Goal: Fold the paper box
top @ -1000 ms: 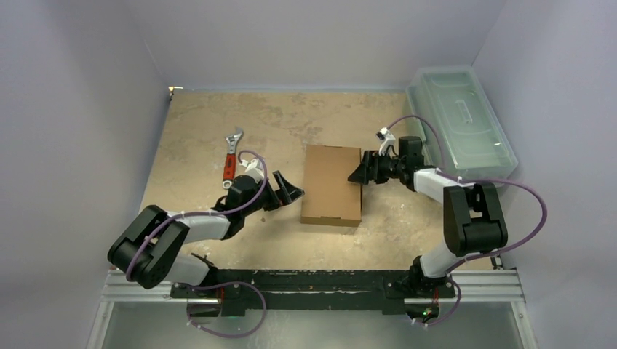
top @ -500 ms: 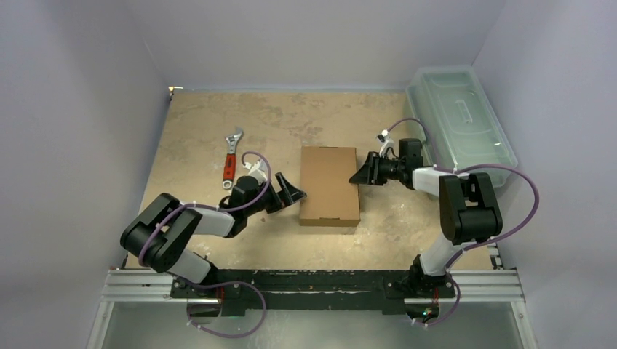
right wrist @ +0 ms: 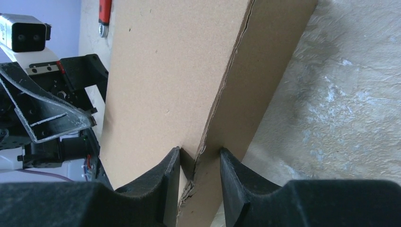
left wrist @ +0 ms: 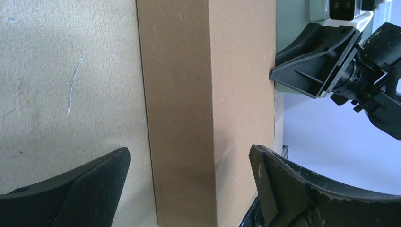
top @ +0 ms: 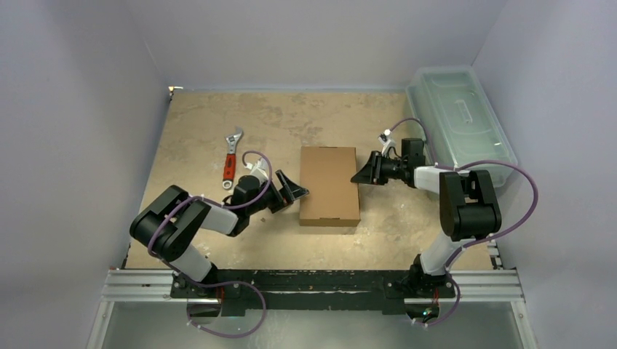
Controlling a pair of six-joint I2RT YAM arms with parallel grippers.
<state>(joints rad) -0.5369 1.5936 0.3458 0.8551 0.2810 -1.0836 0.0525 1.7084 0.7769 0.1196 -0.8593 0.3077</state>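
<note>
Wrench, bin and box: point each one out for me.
wrench (top: 230,166): top view, on its red handle.
bin (top: 458,116): top view, on the lid's middle.
box (top: 329,185): top view, on the middle of its top panel.

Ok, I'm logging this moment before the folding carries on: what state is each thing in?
paper box: lid down, lying flat on the table.
left pincer: wide open, facing the box's left side, holding nothing.
right pincer: fingers straddle the box's right edge; cannot tell if clamped.
wrench: lying on the table, untouched.
plastic bin: lid on, by the right wall.
</note>
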